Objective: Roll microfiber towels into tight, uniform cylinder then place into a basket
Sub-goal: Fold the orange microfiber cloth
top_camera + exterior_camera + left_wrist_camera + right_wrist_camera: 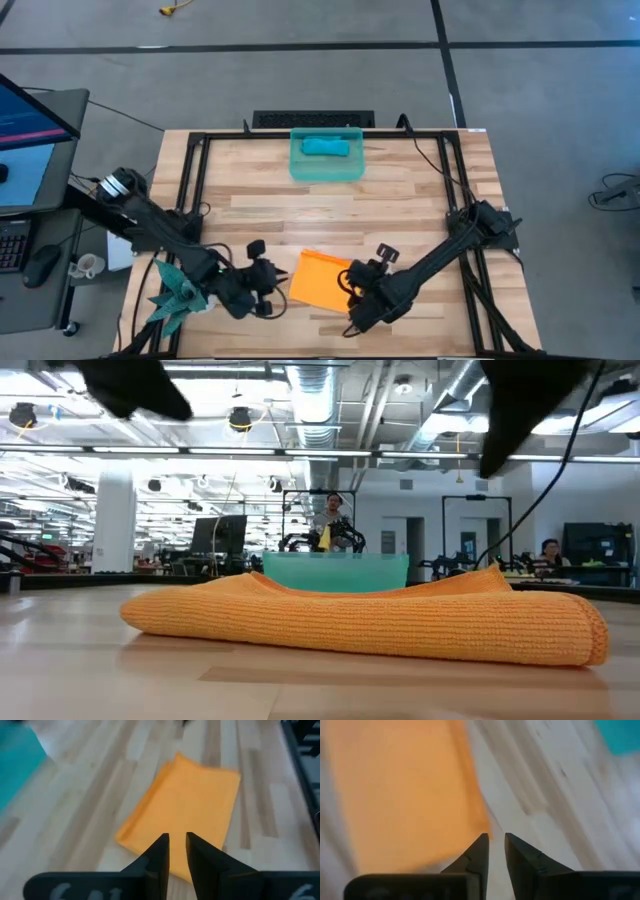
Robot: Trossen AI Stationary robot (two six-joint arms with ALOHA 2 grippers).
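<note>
1. Here the orange towel (322, 280) lay folded flat near the table's (400, 200) front edge; the blue towel (326, 147) sat rolled in the basket (326, 168).
2. Left gripper (177, 842) hovered beside the orange towel, fingers narrowly parted, holding nothing.
3. Right gripper (496, 842) hung by the towel's corner, fingers likewise narrowly apart, empty.

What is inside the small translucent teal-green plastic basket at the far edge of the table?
The translucent teal-green plastic basket holds one rolled teal-blue microfiber towel, lying crosswise. Whatever might lie under the roll is covered.
</note>
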